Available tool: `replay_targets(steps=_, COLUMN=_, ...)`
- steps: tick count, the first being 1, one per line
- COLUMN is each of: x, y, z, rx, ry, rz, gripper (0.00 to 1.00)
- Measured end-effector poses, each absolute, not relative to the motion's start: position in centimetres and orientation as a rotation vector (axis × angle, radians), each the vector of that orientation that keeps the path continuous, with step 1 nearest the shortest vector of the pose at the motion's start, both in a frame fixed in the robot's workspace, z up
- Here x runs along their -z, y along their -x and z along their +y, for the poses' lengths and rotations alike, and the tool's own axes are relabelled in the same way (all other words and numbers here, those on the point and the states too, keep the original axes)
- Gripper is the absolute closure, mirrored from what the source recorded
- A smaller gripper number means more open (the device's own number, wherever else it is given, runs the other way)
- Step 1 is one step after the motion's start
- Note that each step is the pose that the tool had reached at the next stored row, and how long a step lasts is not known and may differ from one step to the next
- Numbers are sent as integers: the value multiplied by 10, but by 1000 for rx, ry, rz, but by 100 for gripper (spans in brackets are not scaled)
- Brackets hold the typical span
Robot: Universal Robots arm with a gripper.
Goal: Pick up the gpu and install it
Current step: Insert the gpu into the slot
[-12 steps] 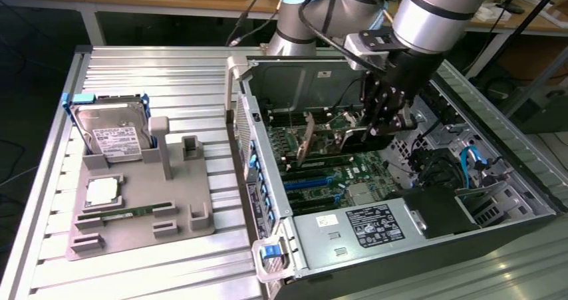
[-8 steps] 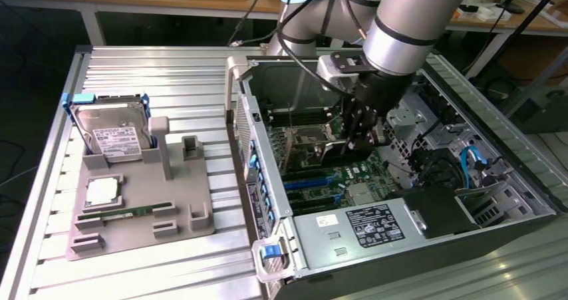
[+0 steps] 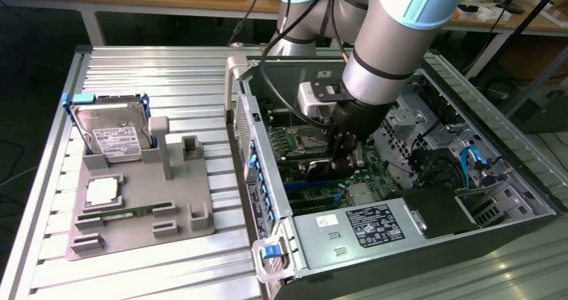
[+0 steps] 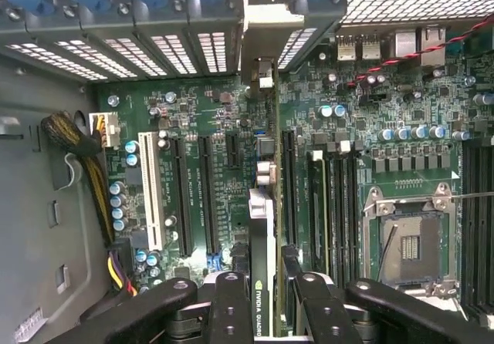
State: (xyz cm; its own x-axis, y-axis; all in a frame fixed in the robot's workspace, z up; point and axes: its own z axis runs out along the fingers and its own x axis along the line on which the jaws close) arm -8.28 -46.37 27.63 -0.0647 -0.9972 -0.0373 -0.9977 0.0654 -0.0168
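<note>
gripper (image 4: 266,301) clamped on the gpu (image 4: 261,220), held edge-on close over the motherboard (image 4: 208,105) inside the open computer case (image 3: 400,247); best held upright, parallel to the long slots (image 4: 207,197), bracket toward the rear grille (image 4: 177,51).

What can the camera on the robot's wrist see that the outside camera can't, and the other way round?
Wrist view's extras: the gpu seen edge-on, gripped in the hand, standing over the slots beside a long white slot, plus yellow wires. Exterior view's extras: the hard drive and memory stick on the gray tray outside the computer case, plus the big arm. Both share: the hand reaching down to the green motherboard inside the open case.
</note>
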Motion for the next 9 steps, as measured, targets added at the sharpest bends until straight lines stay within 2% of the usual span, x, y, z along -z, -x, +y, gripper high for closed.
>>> replay_targets(steps=9, x=-276, y=85, z=-468, rx=-21, ry=2114, rz=2271, gripper=73)
